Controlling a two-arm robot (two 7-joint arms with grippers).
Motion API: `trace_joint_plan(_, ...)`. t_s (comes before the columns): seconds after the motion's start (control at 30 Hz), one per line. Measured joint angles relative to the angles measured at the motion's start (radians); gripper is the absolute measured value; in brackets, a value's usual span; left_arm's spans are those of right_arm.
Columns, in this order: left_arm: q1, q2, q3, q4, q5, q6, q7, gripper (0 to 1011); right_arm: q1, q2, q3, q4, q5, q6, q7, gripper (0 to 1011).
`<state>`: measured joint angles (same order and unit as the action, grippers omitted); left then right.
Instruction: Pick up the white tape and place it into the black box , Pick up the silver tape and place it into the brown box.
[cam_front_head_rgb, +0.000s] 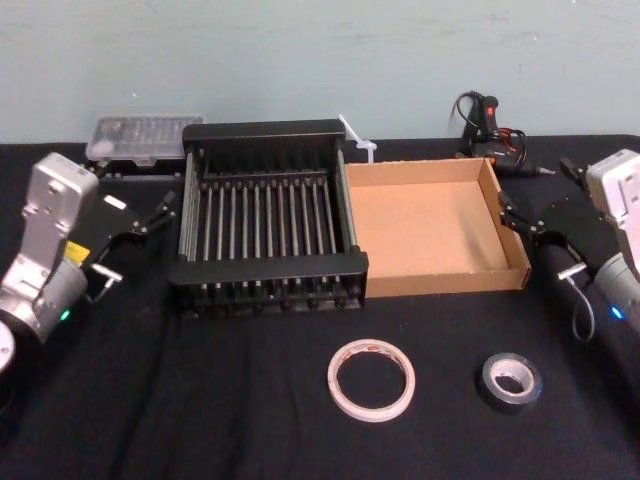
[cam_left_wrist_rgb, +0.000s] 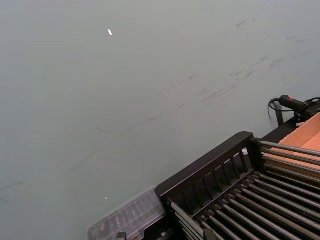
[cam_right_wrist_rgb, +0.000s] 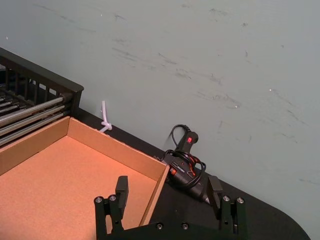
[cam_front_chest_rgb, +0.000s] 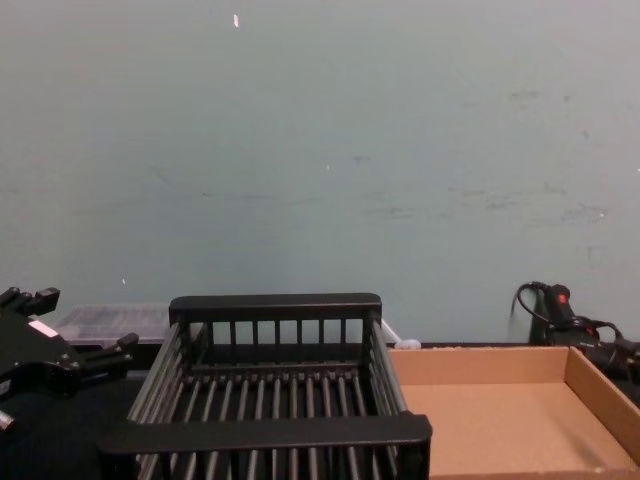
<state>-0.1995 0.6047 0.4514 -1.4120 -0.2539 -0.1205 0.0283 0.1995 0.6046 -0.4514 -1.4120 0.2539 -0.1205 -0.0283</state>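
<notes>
Tape rolls: two, both lying flat on the black tabletop (cam_front_head_rgb: 200, 420), towards the robot from the boxes and touching neither.

White tape (cam_front_head_rgb: 372, 413): the wider, thinner ring, pale, with faint reddish marks on the upper face. Placed in front of the spot where the two boxes meet.

Silver tape (cam_front_head_rgb: 492, 384): smaller and thicker, with a dark outer edge and a pale inner ring. Placed to the right of the white tape, apart from it, in front of the right part of the cardboard tray.

Boxes: two, side by side, seemingly touching. Black box (cam_front_head_rgb: 268, 267) on the left, with slatted bars for sides and bottom and thick flat rims. Brown box (cam_front_head_rgb: 447, 280) on the right: shallow tan cardboard, low walls, bare floor showing.

Grippers: two, both holding nothing. Left gripper (cam_front_head_rgb: 165, 208) just left of the black box, claw parted, pointing towards the crate. Right gripper (cam_front_head_rgb: 508, 212) just right of the brown box, beside its right wall, claw spread wide; in the right wrist view, one finger over the cardboard floor, the other over the black tool.

Behind the boxes, by the wall: one clear plastic case (cam_front_head_rgb: 140, 135), one white zip tie (cam_front_head_rgb: 360, 140), one black tool (cam_front_head_rgb: 490, 115) with a red switch and a cable.
</notes>
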Motion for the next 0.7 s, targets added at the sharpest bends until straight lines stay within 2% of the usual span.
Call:
trace_joint_plan(0.57,0.0,0.0,0.0,0.0,0.0,0.0,0.0,1001,0.0,0.0,0.0,0.0,0.0,0.0,0.0,1000)
trace_joint_plan(0.7,0.0,0.0,0.0,0.0,0.0,0.0,0.0,1001,-0.006,-0.003,0.014,-0.009,-0.004,0.003,0.008,1000)
